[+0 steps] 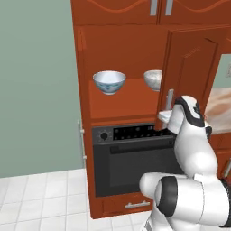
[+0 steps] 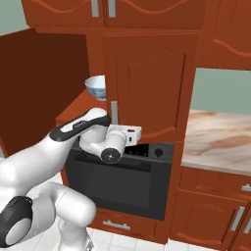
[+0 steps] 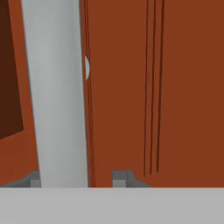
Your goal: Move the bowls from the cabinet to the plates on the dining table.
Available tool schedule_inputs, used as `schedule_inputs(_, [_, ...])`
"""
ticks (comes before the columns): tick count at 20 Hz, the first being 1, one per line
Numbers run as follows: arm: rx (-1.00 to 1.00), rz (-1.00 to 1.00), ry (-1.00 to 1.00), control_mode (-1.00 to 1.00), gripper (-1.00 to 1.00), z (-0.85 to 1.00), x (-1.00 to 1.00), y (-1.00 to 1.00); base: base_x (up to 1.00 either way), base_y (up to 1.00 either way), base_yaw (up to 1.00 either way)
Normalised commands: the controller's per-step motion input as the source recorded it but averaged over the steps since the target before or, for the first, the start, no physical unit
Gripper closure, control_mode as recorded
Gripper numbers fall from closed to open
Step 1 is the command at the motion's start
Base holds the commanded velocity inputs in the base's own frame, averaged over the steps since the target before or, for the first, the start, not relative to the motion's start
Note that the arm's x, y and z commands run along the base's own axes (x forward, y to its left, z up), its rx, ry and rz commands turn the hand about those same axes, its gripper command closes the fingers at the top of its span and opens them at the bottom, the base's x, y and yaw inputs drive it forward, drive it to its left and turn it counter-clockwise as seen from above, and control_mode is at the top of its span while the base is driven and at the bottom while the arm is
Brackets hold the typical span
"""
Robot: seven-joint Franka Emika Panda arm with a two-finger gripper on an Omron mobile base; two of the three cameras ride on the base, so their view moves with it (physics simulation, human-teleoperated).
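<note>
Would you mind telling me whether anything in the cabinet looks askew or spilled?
Nothing stands out. Both bowls, the blue-patterned one and the grey one, sit upright on the cabinet shelf; the end effector straddles the right door's handle.

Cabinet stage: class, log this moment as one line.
phase: opening cabinet | gripper: around right door handle | left door: open | bowls on shelf

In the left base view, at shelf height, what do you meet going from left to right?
Green wall → cabinet side → blue-patterned bowl → grey bowl → open door → marble top.
</note>
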Motion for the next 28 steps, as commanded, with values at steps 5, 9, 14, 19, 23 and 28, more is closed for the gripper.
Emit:
schedule_inputs(5, [0.00,0.00,0.00,-1.00,1.00,0.19,-0.54,-0.86,0.00,0.00,0.00])
schedule_inputs(9, [0.00,0.00,0.00,-1.00,1.00,0.18,-0.52,-0.85,0.00,0.00,0.00])
schedule_inputs(14, [0.02,0.00,0.00,-1.00,-1.00,0.09,-0.25,-0.48,0.00,0.00,0.00])
schedule_inputs(19, [0.00,0.00,-0.02,-1.00,-1.00,0.01,-0.12,-0.04,0.00,0.00,0.00])
schedule_inputs(23, [0.00,0.00,-0.07,-1.00,-1.00,0.17,-0.61,-0.21,0.00,0.00,0.00])
schedule_inputs(28, [-0.03,0.00,-0.10,-1.00,-1.00,0.19,-0.76,-0.14,0.00,0.00,0.00])
